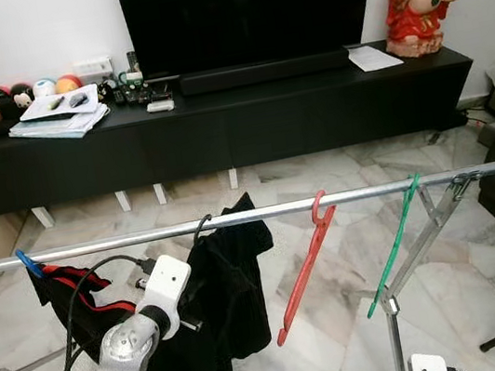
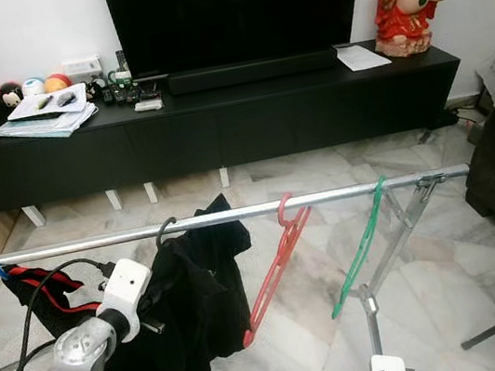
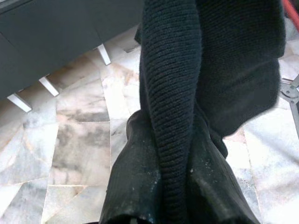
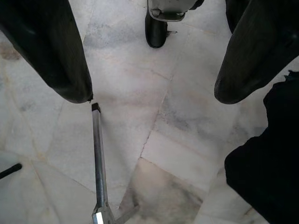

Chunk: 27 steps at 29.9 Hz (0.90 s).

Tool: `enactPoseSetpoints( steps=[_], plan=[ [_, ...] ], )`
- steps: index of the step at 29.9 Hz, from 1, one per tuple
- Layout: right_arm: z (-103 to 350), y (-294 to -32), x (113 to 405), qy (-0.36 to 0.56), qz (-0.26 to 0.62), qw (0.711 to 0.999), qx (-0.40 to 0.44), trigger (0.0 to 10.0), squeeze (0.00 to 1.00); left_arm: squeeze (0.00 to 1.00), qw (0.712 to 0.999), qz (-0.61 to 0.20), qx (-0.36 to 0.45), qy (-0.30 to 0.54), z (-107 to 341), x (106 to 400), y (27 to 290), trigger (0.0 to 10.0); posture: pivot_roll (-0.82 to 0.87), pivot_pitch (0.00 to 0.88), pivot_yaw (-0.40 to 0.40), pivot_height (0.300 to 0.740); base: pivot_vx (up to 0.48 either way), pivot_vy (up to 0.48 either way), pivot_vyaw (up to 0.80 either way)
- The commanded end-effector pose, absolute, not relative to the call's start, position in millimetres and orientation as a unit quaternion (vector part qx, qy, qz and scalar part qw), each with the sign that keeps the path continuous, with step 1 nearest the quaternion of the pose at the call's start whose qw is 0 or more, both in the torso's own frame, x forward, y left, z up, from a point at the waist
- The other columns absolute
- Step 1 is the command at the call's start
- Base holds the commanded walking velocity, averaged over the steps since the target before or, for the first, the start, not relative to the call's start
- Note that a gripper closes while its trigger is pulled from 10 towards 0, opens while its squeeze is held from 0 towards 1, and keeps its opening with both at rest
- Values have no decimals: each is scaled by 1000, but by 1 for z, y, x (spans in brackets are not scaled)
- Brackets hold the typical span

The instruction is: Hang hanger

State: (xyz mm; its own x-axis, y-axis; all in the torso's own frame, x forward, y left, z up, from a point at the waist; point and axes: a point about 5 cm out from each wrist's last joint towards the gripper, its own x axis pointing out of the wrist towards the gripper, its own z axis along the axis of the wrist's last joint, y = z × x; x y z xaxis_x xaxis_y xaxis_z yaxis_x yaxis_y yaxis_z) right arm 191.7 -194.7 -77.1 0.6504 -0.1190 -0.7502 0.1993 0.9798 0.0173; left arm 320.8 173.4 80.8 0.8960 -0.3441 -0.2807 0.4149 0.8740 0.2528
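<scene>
Left end effector (image 3: 163, 186) raised, pinching black garment (image 1: 218, 294) beneath rail (image 1: 234, 218).

Shiny metal rail (image 1: 234, 218); ribbed knit black garment (image 3: 187, 93); glossy plastic red hanger (image 1: 303, 271); polished marble floor (image 1: 344, 321).

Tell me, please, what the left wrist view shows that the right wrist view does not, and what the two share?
Left wrist view: the left gripper shut on the black garment, with the dark TV cabinet and its white feet behind.

Right wrist view: the right gripper open, its fingers spread over bare floor, a metal rack leg and a black wheel.

Both: the marble floor and dark fabric at one edge.
</scene>
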Motion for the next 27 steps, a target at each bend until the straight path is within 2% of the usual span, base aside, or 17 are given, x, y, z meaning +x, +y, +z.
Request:
enactPoseSetpoints(
  steps=[1, 14, 22, 23, 24, 27],
  plan=[
    [-79, -193, 189, 415, -92, 904, 54, 10000, 0, 0, 962, -190, 161, 112, 87, 328, 172, 10000, 42, 22, 17, 740, 0, 0, 0],
    [-79, -193, 188, 416, -92, 903, 54, 10000, 0, 0, 967, -145, 141, 157, 76, 337, 175, 10000, 38, 14, 15, 740, 0, 0, 0],
    [-79, -194, 188, 416, -91, 903, 53, 10000, 0, 0, 967, -147, 136, 156, 72, 333, 175, 10000, 39, 18, 11, 740, 0, 0, 0],
    [-79, -194, 188, 416, -91, 903, 53, 10000, 0, 655, 969, -146, 131, 150, 72, 331, 175, 10000, 40, 21, 10, 740, 0, 0, 0],
    [-79, -194, 188, 416, -91, 903, 52, 10000, 0, 1000, 971, -144, 125, 148, 72, 331, 176, 10000, 41, 22, 9, 740, 0, 0, 0],
    [-79, -195, 188, 417, -90, 903, 52, 10000, 0, 1000, 974, -142, 113, 138, 74, 329, 177, 10000, 42, 24, 7, 740, 0, 0, 0]
  ],
)
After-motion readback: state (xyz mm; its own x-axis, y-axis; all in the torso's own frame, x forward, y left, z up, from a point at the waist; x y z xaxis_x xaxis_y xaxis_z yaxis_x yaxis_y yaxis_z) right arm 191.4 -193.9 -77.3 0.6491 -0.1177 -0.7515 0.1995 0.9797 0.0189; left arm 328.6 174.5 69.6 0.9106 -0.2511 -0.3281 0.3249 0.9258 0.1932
